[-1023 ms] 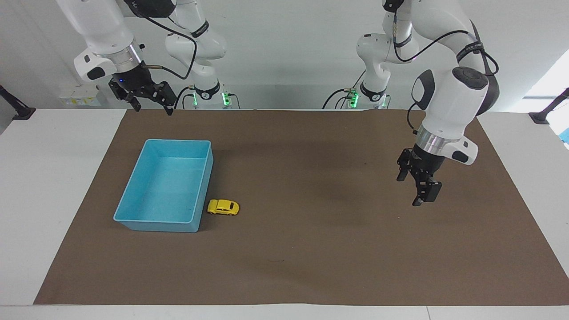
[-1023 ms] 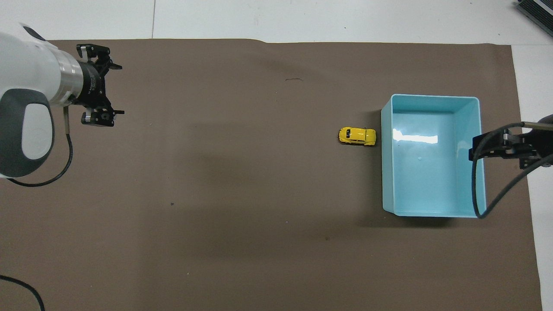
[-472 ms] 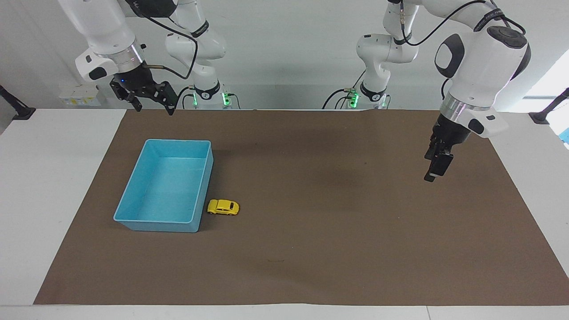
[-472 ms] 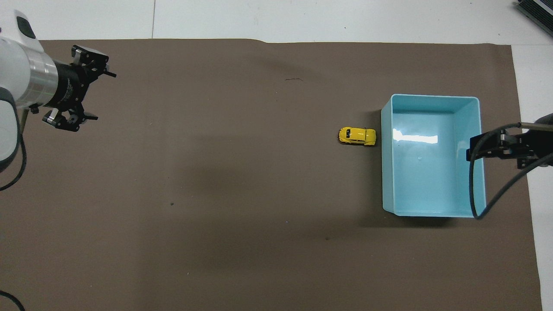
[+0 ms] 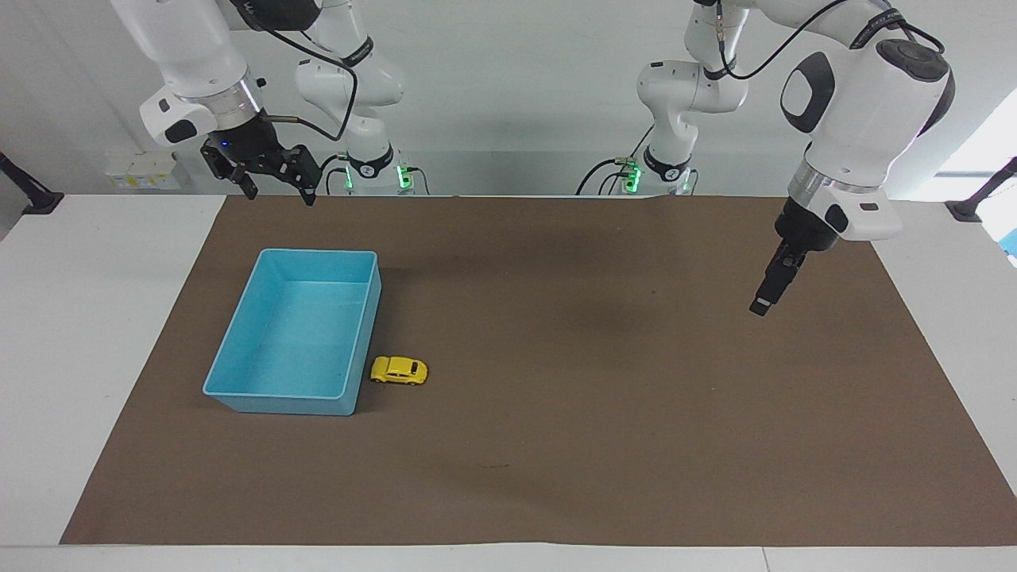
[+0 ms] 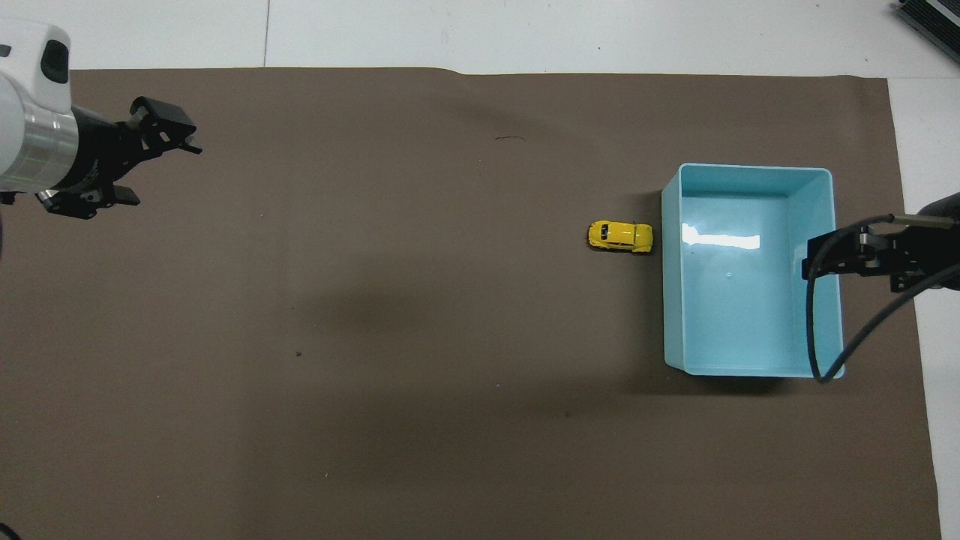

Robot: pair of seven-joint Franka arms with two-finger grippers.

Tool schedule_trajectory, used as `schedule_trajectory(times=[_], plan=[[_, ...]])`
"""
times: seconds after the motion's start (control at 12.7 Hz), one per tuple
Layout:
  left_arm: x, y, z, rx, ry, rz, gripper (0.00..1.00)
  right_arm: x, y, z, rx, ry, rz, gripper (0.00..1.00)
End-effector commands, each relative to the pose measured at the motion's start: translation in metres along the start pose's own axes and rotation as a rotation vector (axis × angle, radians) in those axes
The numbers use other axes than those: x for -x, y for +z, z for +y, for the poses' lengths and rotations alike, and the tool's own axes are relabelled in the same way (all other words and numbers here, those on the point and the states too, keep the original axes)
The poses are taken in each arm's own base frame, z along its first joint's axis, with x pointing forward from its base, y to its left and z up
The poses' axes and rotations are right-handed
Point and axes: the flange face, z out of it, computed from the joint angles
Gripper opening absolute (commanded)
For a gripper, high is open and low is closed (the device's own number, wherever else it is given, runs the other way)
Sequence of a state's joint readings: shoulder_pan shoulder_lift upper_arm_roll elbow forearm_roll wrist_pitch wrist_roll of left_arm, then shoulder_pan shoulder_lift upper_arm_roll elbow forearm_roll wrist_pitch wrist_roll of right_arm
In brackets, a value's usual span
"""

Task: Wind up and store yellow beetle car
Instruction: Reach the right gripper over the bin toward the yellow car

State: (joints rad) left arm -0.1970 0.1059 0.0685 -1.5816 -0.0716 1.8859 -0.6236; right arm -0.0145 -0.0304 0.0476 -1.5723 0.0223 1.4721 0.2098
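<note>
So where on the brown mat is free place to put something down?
Most of the brown mat is bare, from the yellow beetle car toward the left arm's end. Crowded only where the car sits beside the blue bin.

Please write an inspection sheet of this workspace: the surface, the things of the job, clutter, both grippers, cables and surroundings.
Surface: brown mat on a white table; a few small specks on the mat.
Job's things: yellow beetle car on its wheels on the mat, close beside the blue bin, toward the left arm's end from it. The bin has nothing in it.
Clutter: nothing seen.
Grippers: left gripper open, holding nothing, raised over bare mat toward the left arm's end. Right gripper open, holding nothing, up in the air at the right arm's end.
Cables: black cable hangs from the right arm, passing over the bin in the overhead view.
Surroundings: white wall, green lights at the arm bases.
</note>
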Motion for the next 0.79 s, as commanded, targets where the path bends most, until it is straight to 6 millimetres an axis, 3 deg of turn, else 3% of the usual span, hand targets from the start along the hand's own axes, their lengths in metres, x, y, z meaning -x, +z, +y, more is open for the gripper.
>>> schedule_trajectory(times=[0.0, 0.16, 0.39, 0.71], plan=[[-0.004, -0.013, -0.02, -0.021, 0.171, -0.02, 1.0, 0.002, 0.007, -0.019, -0.025, 0.075, 0.004, 1.0], [-0.001, -0.018, -0.029, -0.035, 0.32, -0.054, 1.0, 0.0, 0.016, -0.031, -0.026, 0.098, 0.009, 1.0], [-0.006, -0.031, -0.06, -0.046, 0.559, -0.106, 1.0, -0.001, 0.027, -0.051, -0.023, 0.177, -0.001, 1.0], [0.003, -0.067, -0.084, -0.086, 0.619, -0.113, 1.0, -0.001, 0.031, -0.067, -0.033, 0.362, 0.015, 1.0]])
